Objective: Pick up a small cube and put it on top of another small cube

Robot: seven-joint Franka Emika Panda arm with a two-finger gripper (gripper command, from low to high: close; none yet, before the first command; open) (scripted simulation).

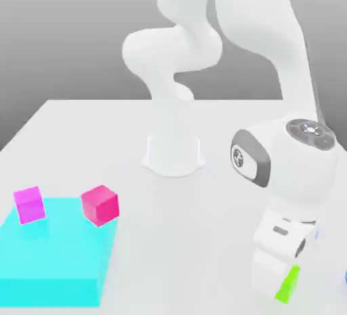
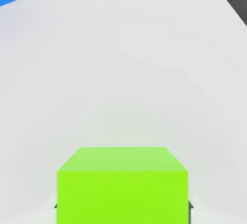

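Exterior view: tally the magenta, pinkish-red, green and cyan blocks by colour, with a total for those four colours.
Magenta cube: 1
Pinkish-red cube: 1
Green cube: 1
Large cyan block: 1
Total: 4

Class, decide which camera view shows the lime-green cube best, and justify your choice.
The hand view: the green cube looms large there, with two faces showing and a dark fingertip edge at either side. The exterior view shows just a slanted strip of it, partly hidden behind the hand.
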